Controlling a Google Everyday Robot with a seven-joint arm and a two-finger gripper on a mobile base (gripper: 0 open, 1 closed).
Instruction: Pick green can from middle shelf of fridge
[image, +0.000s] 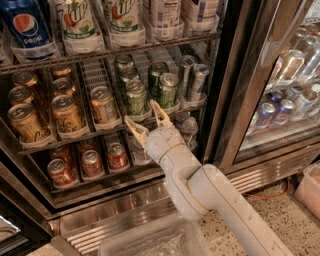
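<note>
The fridge (235, 90) stands open, with a steel frame and a dark interior. Its middle shelf (115, 122) is a wire rack with clear lane trays holding gold, green and silver cans. The front green can (136, 97) stands upright in the centre lane, with more green cans behind and to its right (167, 89). My gripper (148, 120) is open, its two pale fingers spread just below and in front of the front green can, at the shelf's front edge. It touches no can.
Gold cans (66, 112) fill the left lanes. Slim silver-blue cans (196, 80) stand at the right. Big soda bottles (80, 22) sit on the rack above, red cans (92, 162) below. A clear bin (150, 245) lies on the floor. A closed glass door (285, 95) is at right.
</note>
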